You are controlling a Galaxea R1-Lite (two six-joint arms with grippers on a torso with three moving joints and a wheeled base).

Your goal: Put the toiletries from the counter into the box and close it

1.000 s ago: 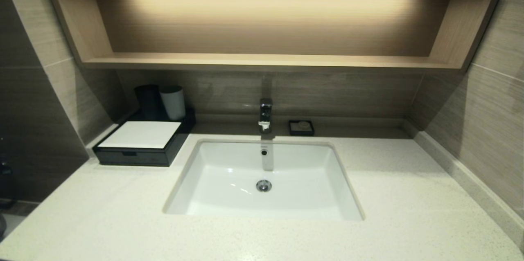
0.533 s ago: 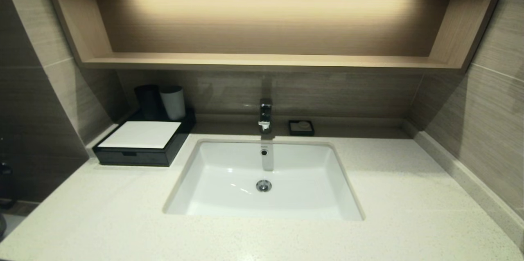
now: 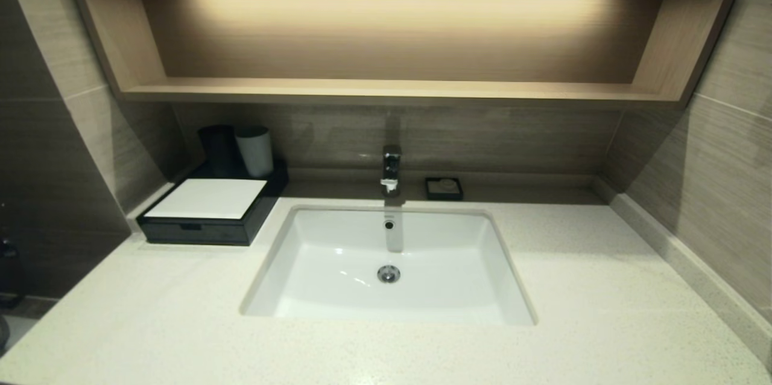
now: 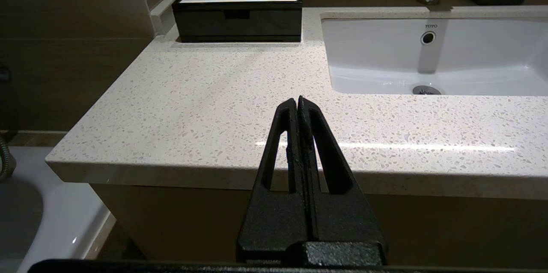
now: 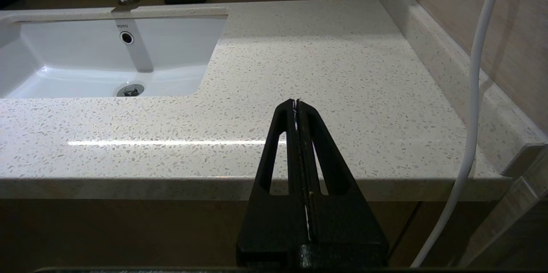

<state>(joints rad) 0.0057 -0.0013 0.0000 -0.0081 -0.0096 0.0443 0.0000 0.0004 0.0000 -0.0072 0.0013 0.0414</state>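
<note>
Box [image 3: 208, 211]: far left of counter [image 3: 603, 288], drawer pushed in | Left gripper [image 4: 297, 101]: fingers pressed together, empty, off counter's near edge | Right gripper [image 5: 296, 102]: likewise closed, empty, near edge, right of sink [image 3: 389, 264].

Left claw [image 4: 297, 101]: fingers pressed flat together, nothing held between them; tips level and pointing forward.
Left arm: held low and back, out of the head view.
Right claw [image 5: 296, 102]: fingers closed tip to tip, only a hairline seam between them, nothing held.
Right arm: also low and back, out of the head view; a white cable [image 5: 471, 114] hangs beside the claw.
</note>
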